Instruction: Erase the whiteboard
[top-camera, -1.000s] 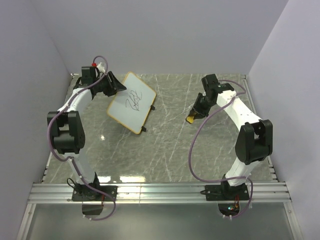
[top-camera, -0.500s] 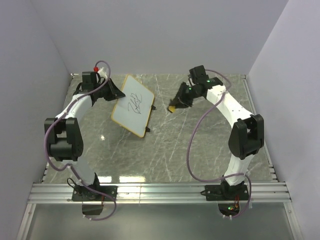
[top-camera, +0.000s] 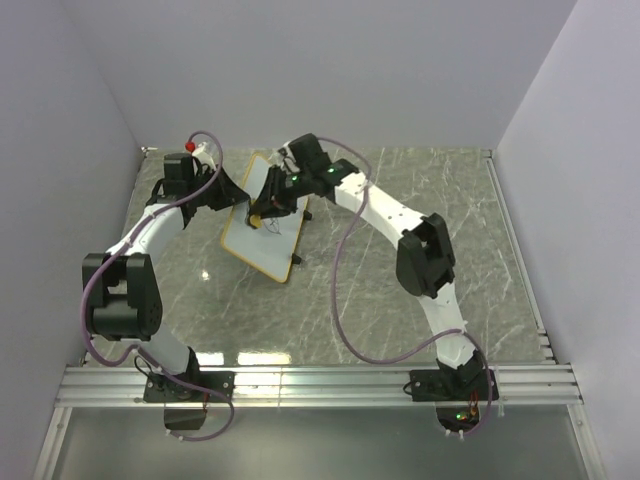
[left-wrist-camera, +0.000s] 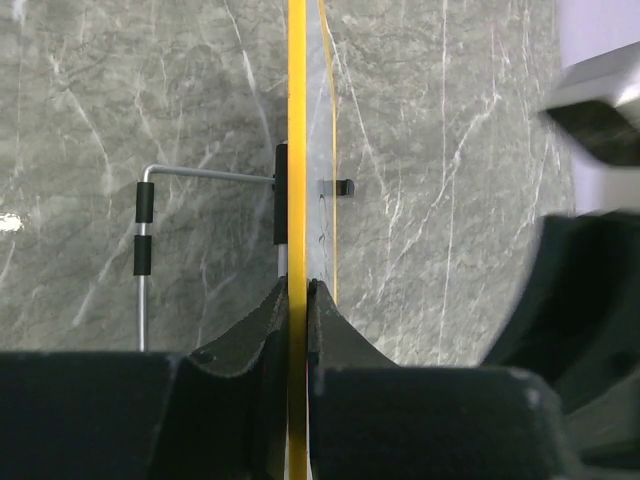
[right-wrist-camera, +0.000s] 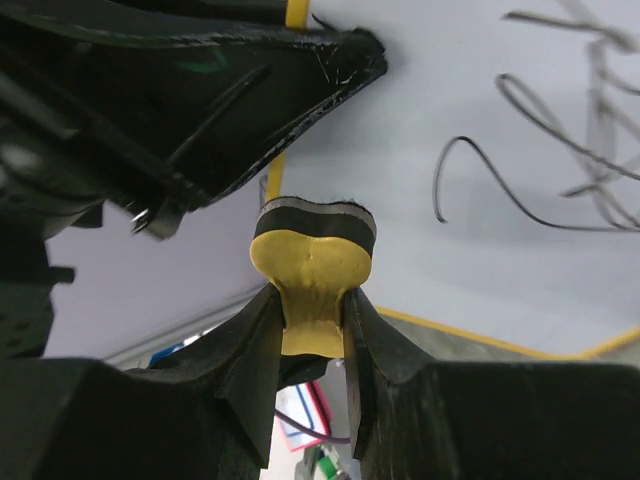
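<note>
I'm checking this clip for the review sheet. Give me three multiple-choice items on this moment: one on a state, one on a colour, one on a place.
1. The whiteboard is:
A) flat, untouched
B) clamped at its edge by the left gripper
C) wiped clean
2. The eraser body is:
A) blue
B) red
C) yellow
3. The eraser is:
A) on the table
B) between the right gripper's fingers
C) loose on the whiteboard

Answers:
1. B: the left wrist view shows fingers shut on the frame.
2. C: yellow with a black pad.
3. B: the fingers pinch its waist.
</note>
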